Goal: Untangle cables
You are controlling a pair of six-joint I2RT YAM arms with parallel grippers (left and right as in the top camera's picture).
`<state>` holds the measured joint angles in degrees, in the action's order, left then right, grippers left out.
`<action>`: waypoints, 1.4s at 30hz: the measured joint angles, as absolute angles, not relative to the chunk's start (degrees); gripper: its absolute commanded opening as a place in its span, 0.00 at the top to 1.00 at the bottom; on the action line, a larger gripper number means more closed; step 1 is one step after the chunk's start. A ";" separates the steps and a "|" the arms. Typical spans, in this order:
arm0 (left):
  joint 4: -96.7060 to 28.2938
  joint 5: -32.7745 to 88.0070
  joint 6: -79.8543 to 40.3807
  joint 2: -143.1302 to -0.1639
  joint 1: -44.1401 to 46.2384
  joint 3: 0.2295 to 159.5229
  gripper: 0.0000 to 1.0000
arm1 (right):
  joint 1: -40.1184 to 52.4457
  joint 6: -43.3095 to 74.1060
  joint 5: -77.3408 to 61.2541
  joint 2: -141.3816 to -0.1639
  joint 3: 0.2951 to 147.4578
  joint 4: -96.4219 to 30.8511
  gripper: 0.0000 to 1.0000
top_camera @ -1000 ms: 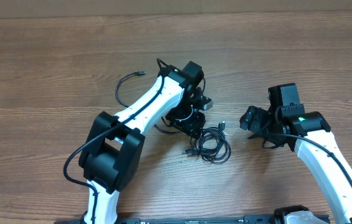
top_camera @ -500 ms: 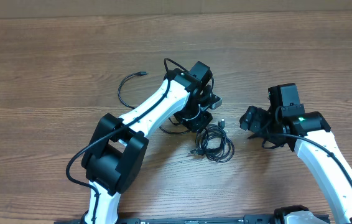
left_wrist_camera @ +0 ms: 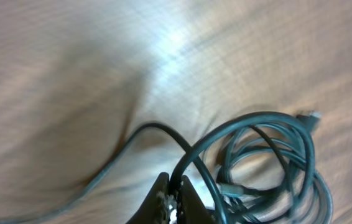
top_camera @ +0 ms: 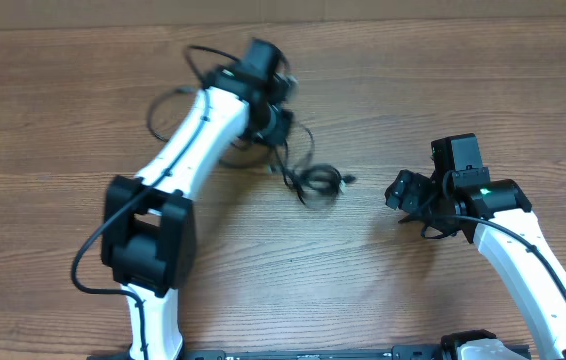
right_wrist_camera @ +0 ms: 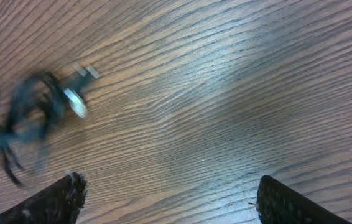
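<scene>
The cables (top_camera: 315,180) are thin black cords with silvery plugs, coiled in a small knot at the table's middle, with strands running up to my left gripper. My left gripper (top_camera: 281,122) is shut on one strand of the cables (left_wrist_camera: 238,155) and holds it at the upper left of the bundle. A loose strand (top_camera: 168,100) loops out behind the left arm. My right gripper (top_camera: 399,192) is open and empty, low over the wood, to the right of the bundle. The bundle shows blurred at the left edge of the right wrist view (right_wrist_camera: 33,106).
The wooden table (top_camera: 433,90) fills all views. The white left arm (top_camera: 188,140) reaches diagonally from the front left. The right arm (top_camera: 523,250) comes in from the front right.
My left gripper has moved up and to the left with a strand in it, dragging the knot up and left and stretching the cords. The right arm has not moved.
</scene>
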<state>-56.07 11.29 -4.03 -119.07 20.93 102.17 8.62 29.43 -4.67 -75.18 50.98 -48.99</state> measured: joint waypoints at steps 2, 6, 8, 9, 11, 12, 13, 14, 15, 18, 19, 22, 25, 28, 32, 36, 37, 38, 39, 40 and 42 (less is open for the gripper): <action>-56.07 12.78 -4.71 -119.07 18.50 103.42 0.77 | 8.62 29.43 -4.64 -75.18 50.98 -49.01 0.13; -58.11 15.94 -5.48 -119.07 17.26 103.57 0.64 | 8.62 29.43 -4.67 -75.18 50.98 -48.82 0.14; -59.42 16.95 -5.67 -119.07 17.61 103.57 0.62 | 8.62 29.43 -4.67 -75.18 50.98 -48.64 0.14; -60.05 17.39 -5.67 -119.07 17.89 103.57 0.61 | 8.62 29.41 -4.69 -75.18 50.98 -48.62 0.13; -61.19 17.85 -5.63 -119.07 18.44 103.57 0.56 | 8.62 29.41 -4.67 -75.18 50.98 -48.56 0.14; -61.80 18.09 -5.61 -119.07 18.81 103.57 0.54 | 8.62 29.43 -4.67 -75.18 50.98 -48.53 0.14; -62.43 18.31 -5.65 -119.07 19.18 103.57 0.49 | 8.62 29.41 -4.67 -75.18 50.98 -48.47 0.14; -63.07 18.44 -5.58 -119.07 19.59 103.57 0.47 | 8.62 29.41 -4.67 -75.18 50.98 -48.49 0.14; -63.83 18.52 -5.26 -119.07 20.16 103.57 0.44 | 8.62 29.41 -4.67 -75.18 50.98 -48.45 0.14; -65.25 18.63 -4.03 -119.07 21.65 103.57 0.41 | 8.62 29.41 -4.69 -75.18 50.98 -48.47 0.14; -65.45 18.46 -3.75 -119.07 22.17 103.57 0.40 | 8.62 29.43 -4.69 -75.18 50.98 -48.47 0.14; -65.63 16.53 -2.83 -119.07 23.90 103.57 0.37 | 8.62 29.43 -4.69 -75.18 50.98 -48.42 0.14; -65.60 13.87 -2.63 -119.07 25.21 103.57 0.37 | 8.62 29.41 -4.67 -75.18 50.98 -48.45 0.14; -65.60 11.77 -2.59 -119.07 26.33 103.57 0.41 | 8.62 29.41 -4.69 -75.18 50.98 -48.47 0.14; -65.58 10.22 -2.57 -119.74 27.29 103.57 0.44 | 8.62 29.45 -4.69 -75.18 50.98 -48.45 0.13; -65.65 9.28 -2.33 -123.94 28.16 103.57 0.65 | 8.62 29.45 -4.73 -75.18 50.98 -48.05 0.13; -65.71 9.17 -2.39 -124.75 28.16 103.57 0.76 | 8.62 29.45 -4.99 -75.18 50.98 -47.70 0.13; -65.80 9.04 -2.24 -125.86 28.16 103.55 0.93 | 8.62 29.43 -5.63 -75.18 50.98 -46.92 0.13; -65.87 8.78 -2.26 -126.52 28.16 103.55 0.96 | 8.62 29.45 -6.13 -75.18 50.98 -46.15 0.13; -65.91 8.38 -2.44 -127.13 28.16 103.55 0.96 | 8.62 29.52 -7.25 -75.18 50.98 -44.47 0.14; -66.30 7.25 -2.94 -127.63 28.14 103.55 0.96 | 8.62 29.58 -9.19 -75.18 50.98 -41.82 0.14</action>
<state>-66.30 7.25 -2.94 -127.63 28.14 103.55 8.62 29.58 -9.19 -75.18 50.98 -41.82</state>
